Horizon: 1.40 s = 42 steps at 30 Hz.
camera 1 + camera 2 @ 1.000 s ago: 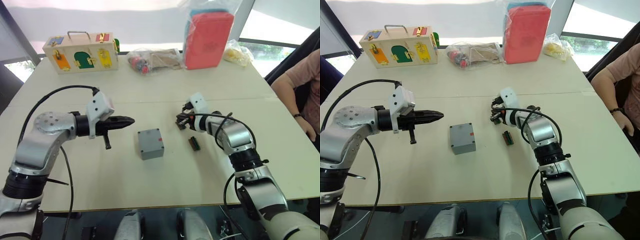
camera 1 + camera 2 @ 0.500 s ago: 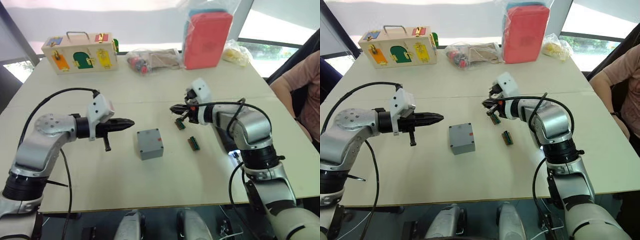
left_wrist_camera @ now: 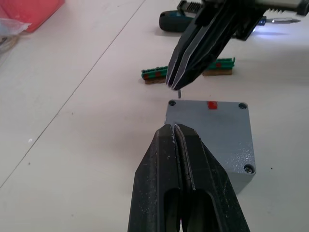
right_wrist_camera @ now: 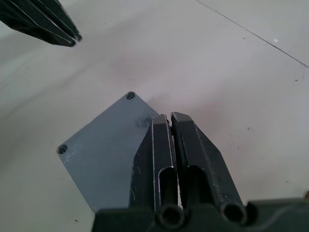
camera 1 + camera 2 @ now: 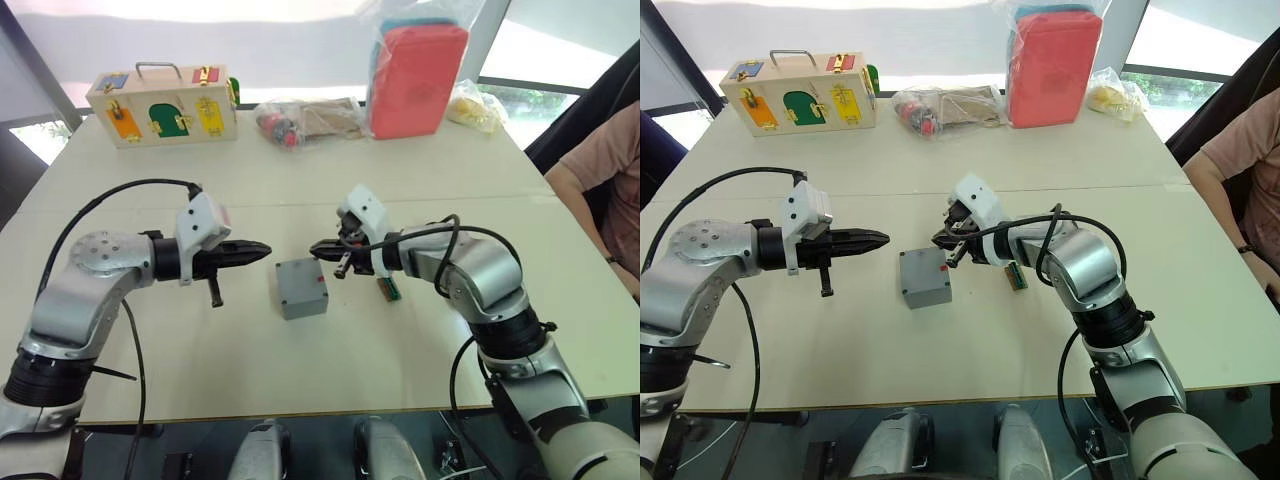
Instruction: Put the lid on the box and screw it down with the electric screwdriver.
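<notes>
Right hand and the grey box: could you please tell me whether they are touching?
Apart. The left wrist view shows bare table between the right hand and the grey box at its far edge.

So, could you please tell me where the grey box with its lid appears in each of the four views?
Left eye: box at table centre, between the gripper tips.
Right eye: box, same spot.
Left wrist: box just beyond the shut left gripper.
Right wrist: lid under the shut right gripper.
Shared landmark: the lid's corner screw holes.
</notes>
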Tool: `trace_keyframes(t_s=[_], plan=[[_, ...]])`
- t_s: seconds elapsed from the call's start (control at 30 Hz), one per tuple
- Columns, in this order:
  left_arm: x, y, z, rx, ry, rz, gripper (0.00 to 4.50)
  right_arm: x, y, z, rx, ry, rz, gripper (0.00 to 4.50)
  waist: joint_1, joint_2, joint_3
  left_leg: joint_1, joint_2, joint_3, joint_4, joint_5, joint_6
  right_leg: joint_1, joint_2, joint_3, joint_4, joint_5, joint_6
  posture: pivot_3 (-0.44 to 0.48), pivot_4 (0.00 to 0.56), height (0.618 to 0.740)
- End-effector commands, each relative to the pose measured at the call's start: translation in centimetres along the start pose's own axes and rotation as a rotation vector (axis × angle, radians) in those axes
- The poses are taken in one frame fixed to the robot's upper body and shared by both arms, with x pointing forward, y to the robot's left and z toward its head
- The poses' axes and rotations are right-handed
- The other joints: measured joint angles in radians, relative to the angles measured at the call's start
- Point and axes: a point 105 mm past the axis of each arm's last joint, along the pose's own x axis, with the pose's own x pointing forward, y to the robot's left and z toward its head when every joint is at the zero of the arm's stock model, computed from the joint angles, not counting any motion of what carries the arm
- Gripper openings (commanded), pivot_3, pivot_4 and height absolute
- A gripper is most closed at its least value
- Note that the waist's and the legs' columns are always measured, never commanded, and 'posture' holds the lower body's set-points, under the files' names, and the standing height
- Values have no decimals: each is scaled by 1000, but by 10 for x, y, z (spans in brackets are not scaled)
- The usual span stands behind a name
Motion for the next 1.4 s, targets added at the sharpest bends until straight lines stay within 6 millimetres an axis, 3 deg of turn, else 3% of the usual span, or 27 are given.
trace_keyframes(t_s=[0.03,0.77,1.17,1.27,1.4], plan=[[-5,1,11,35,-20,17,0,-1,-2,6,-31,-26,-10,12,0,0,0,0,0,0,0,0,0,0,0,0,0,0,0,0,150,730],[-3,0,11,33,-23,22,0,7,-5,7,-33,-28,-4,12,0,0,0,0,0,0,0,0,0,0,0,0,0,0,0,0,150,730],[-2,-2,12,30,-24,18,0,12,-5,-14,-25,26,-1,12,0,0,0,0,0,0,0,0,0,0,0,0,0,0,0,0,150,730],[-1,-1,12,30,-24,18,0,12,-4,-15,-25,29,8,638,0,0,0,0,0,0,0,0,0,0,0,0,0,0,0,0,150,730],[-1,-2,12,29,-28,14,0,3,-7,-6,-41,6,-11,2301,1,0,0,0,0,0,0,0,0,0,0,0,0,0,0,0,150,730]])
